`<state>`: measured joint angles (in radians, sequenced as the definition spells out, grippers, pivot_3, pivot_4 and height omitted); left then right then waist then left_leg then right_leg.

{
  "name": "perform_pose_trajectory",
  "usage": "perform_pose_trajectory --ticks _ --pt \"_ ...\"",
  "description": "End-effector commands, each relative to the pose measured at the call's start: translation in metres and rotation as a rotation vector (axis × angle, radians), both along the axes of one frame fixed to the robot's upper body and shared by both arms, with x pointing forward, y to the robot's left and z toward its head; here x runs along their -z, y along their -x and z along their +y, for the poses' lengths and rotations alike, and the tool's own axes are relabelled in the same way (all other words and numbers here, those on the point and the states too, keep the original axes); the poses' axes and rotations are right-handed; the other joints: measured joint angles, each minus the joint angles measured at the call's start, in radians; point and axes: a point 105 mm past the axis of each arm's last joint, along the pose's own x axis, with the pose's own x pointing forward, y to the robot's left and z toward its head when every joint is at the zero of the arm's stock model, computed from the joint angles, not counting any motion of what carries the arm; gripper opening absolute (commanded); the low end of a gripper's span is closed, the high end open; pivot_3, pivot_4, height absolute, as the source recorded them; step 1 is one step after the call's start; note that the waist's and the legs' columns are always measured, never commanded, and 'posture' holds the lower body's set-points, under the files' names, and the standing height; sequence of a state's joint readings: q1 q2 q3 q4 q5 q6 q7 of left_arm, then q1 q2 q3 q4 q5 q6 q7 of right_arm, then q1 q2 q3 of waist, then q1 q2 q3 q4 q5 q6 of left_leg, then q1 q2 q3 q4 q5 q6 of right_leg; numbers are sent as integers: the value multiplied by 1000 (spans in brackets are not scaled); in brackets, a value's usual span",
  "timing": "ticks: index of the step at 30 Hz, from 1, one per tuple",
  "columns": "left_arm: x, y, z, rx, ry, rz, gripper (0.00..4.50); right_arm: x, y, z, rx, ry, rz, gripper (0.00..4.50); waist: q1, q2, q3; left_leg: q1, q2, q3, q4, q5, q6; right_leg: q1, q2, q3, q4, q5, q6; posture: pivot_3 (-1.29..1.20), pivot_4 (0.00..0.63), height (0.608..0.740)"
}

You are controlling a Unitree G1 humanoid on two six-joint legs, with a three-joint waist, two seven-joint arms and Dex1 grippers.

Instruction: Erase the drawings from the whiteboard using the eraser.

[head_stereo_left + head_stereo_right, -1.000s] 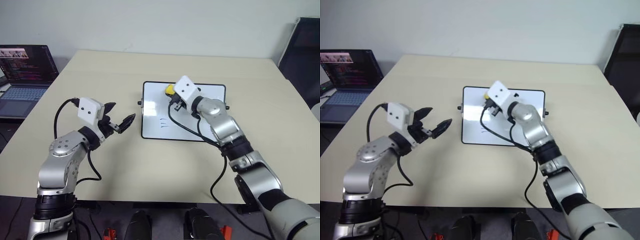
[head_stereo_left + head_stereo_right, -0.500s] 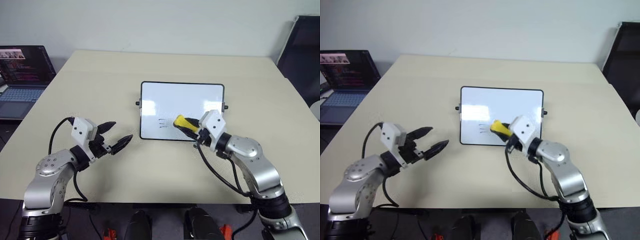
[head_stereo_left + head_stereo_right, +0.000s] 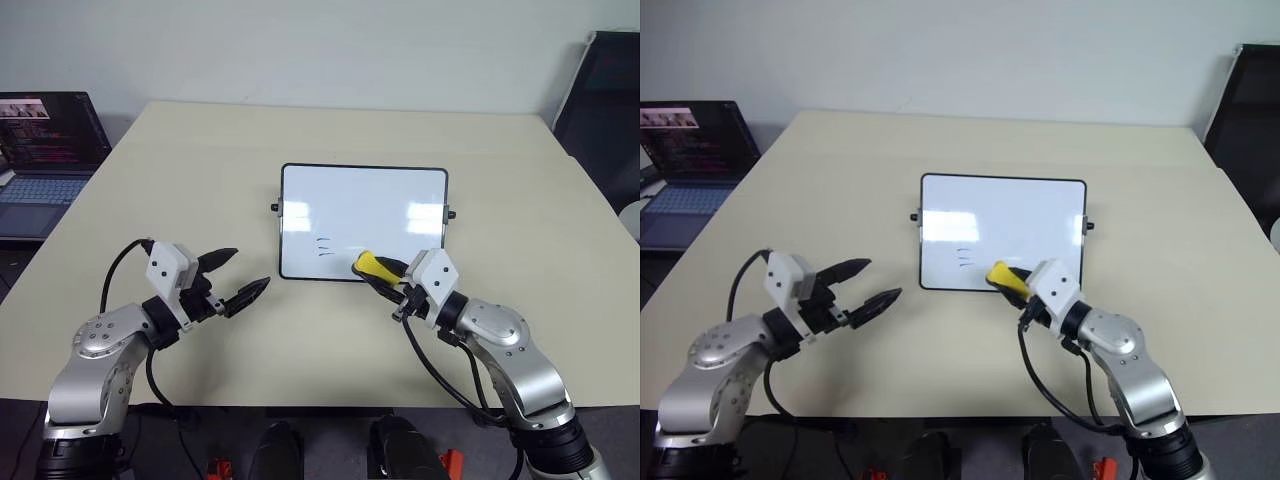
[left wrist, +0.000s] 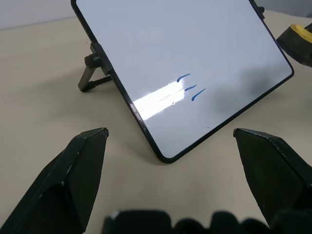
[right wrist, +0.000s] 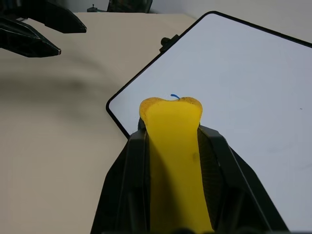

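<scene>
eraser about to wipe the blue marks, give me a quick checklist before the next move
1. Yellow oblong eraser clamped in the right gripper: ok, a black finger on each side.
2. Blue marker strokes left on the glossy white board with the thin black frame: not ok, a small cluster remains near the lower edge.
3. Eraser lined up with the strokes: ok, its tip sits just beside them, at the board's near edge.
4. Eraser touching the board surface: cannot tell.
5. Left gripper out of the wiping path: ok, open and over the beige table, left of the board.
</scene>
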<state>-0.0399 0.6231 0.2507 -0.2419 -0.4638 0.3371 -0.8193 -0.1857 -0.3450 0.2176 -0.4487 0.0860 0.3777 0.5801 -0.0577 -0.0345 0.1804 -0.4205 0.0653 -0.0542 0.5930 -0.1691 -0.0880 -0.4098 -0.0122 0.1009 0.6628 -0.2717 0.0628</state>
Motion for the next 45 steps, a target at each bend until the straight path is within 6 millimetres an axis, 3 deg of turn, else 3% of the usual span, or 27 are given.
perform_pose_trajectory --ticks 1,7,18,22,27,34,39,42,45 --pt "-9 6 -4 34 -45 -47 4500 -7 1 7 -14 23 -71 1012 0 0 0 0 0 0 0 0 0 0 0 0 0 0 0 0 150 740" --pt "-5 9 -6 59 -76 -42 4500 -3 -2 17 -48 99 -73 1012 0 0 0 0 0 0 0 0 0 0 0 0 0 0 0 0 150 740" --pt "7 12 -8 107 -112 -7 4500 4 8 9 -120 244 21 1012 1 0 0 0 0 0 0 0 0 0 0 0 0 0 0 0 150 740" --pt "9 10 -7 108 -113 -1 4500 -7 -11 14 -75 278 -88 1012 -4 0 0 0 0 0 0 0 0 0 0 0 0 0 0 0 150 740" --pt "10 7 -11 131 -110 0 4500 -18 -48 48 -57 412 -336 1012 -9 0 0 2 0 0 0 0 0 0 0 0 1 0 -1 0 150 740" --pt "5 3 -15 133 -84 -16 4500 -23 -85 68 -15 470 -398 1012 0 0 0 -2 0 0 -1 0 0 -1 0 -1 0 3 5 0 150 740" --pt "-4 0 -18 125 -61 -39 4500 15 -83 59 -104 631 -285 1012 1 0 0 -2 0 -1 0 0 0 -1 0 -1 0 3 5 0 150 740" --pt "-16 -7 -19 106 -15 -62 4500 37 -70 50 -220 766 -280 1012 5 0 0 0 0 -1 0 0 0 1 0 -1 1 2 6 0 150 740" --pt "-19 -11 -20 111 -11 -63 4500 31 -78 47 -177 796 -334 1012 1 -1 0 4 0 -1 1 0 0 4 0 -1 1 1 2 0 150 740"
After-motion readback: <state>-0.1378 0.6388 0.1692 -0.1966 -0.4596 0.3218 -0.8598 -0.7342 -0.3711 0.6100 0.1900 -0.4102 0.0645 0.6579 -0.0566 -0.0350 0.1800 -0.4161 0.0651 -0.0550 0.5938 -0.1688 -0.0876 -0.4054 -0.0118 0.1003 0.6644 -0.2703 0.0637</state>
